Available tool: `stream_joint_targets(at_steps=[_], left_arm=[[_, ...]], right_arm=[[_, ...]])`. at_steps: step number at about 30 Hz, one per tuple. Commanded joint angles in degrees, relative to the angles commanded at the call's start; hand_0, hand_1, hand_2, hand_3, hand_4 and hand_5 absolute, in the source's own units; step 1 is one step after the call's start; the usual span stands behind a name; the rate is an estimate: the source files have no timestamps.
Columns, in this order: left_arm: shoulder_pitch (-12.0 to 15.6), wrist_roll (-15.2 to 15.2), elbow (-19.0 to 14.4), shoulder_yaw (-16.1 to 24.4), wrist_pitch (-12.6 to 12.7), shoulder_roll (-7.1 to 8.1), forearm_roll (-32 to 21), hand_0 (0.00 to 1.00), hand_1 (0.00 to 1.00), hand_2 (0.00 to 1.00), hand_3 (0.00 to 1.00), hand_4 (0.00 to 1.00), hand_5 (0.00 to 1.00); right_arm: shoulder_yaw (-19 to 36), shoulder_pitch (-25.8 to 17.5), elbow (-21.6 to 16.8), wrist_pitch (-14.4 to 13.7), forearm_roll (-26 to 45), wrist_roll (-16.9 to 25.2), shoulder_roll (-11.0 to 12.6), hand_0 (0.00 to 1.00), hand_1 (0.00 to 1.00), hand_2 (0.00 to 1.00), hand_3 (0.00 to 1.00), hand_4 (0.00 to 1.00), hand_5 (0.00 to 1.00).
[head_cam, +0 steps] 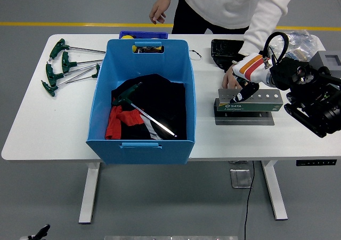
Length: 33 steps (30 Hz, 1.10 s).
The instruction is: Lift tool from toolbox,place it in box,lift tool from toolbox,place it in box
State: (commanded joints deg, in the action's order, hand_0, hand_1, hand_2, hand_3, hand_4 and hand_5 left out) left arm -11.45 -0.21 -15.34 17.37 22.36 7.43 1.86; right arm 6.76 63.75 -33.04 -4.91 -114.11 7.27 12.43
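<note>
The grey and green tool rack [249, 105] lies on the table right of the blue box [106, 98]. Its row of holes looks empty. My right hand [242, 94] rests on the rack's top left part, touching it. A person's hand [230, 80] presses on the rack's left end just behind mine. Inside the blue box a green T-handle tool [139, 108] with a silver shaft lies on black and red cloth. Several green T-handle tools [64, 66] lie on the table left of the box. My left arm is mostly out of view.
A black tray [224, 52] sits behind the rack. A small blue bin [143, 35] stands behind the box. A plastic bag [298, 40] and a grey case [327, 58] are at the far right. The person's other hand [158, 10] hangs off the table's far edge.
</note>
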Motion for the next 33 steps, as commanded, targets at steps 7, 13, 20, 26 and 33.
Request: stream_joint_targets(at_steps=[7,13,20,26,33], left_arm=[[0.1,0.0,0.0,-0.1,-0.1,0.04,-0.1,0.743,0.697,0.734,0.642,0.683,0.573],[0.1,-0.1,0.0,-0.2,-0.1,0.08,-0.3,0.742,0.695,0.733,0.641,0.682,0.574],[0.2,-0.2,0.0,-0.3,0.0,0.13,-0.5,0.742,0.694,0.733,0.641,0.682,0.574],[0.4,-0.1,0.0,-0.3,0.0,0.18,-0.4,0.741,0.694,0.733,0.641,0.682,0.575],[0.7,0.0,0.2,0.1,-0.1,0.21,0.0,0.741,0.694,0.733,0.640,0.682,0.575]], right_arm=[[0.3,0.1,-0.1,-3.4,0.2,0.6,0.1,0.222,0.146,0.183,0.212,0.998,0.710],[0.3,0.2,-0.1,-5.7,0.5,1.0,0.2,0.140,0.092,0.137,0.154,0.944,0.651],[0.8,0.5,-0.4,-8.3,1.0,1.6,0.6,0.084,0.041,0.091,0.098,0.813,0.578],[2.0,1.0,-1.0,-9.7,1.0,2.1,1.1,0.048,0.002,0.048,0.060,0.764,0.567],[4.7,1.5,-2.4,-10.4,0.3,2.5,2.1,0.017,0.002,0.012,0.034,0.765,0.590]])
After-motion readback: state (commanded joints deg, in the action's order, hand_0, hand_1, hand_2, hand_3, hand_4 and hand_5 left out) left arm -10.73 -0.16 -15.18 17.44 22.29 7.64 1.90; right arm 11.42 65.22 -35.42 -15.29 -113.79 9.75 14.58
